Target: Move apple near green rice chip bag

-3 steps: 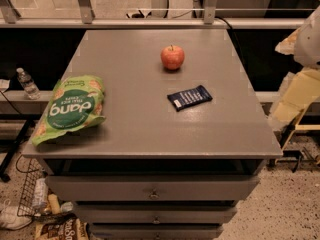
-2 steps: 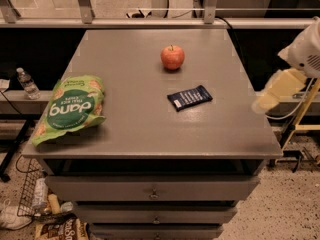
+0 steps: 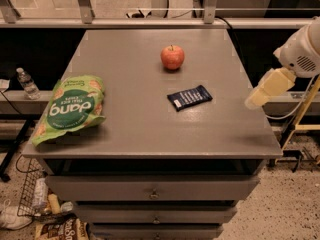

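Camera view shows the task barely begun: the cream gripper (image 3: 252, 100) hangs off the right edge of the grey tabletop (image 3: 140, 129), open or closed I cannot tell, while the small red-orange apple (image 3: 172, 57) sits untouched well to its left, far from the puffy light-green rice chip bag (image 3: 72, 108) beyond.
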### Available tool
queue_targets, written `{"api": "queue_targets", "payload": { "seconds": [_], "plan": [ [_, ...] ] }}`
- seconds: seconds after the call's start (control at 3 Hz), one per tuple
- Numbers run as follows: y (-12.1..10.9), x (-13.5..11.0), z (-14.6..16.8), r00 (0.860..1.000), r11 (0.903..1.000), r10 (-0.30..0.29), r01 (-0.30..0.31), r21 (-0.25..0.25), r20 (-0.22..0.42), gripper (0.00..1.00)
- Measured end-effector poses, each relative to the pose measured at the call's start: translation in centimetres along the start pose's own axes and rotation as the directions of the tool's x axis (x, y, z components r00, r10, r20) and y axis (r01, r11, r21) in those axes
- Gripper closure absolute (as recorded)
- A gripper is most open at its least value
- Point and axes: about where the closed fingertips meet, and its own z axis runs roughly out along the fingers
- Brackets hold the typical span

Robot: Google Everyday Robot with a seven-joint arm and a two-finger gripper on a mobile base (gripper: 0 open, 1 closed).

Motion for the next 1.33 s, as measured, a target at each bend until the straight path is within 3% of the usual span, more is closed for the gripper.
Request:
{"api": "queue_targets", "payload": {
  "seconds": [0.33,0.67,1.0,1.33],
  "plan": [
    [-1.1,-1.7,0.7,0.995,0.9985,0.051,-0.053,0.014,0.080,0.00],
    [-3.5,-5.2,1.8,0.978,0.9938,0.099,-0.106,0.032,0.181,0.00],
    [-5.0,-8.7,2.8,0.970,0.9925,0.107,-0.117,0.036,0.221,0.00],
    [-5.6,-11.7,4.5,0.964,0.9908,0.131,-0.135,0.002,0.233,0.00]
  ]
}}
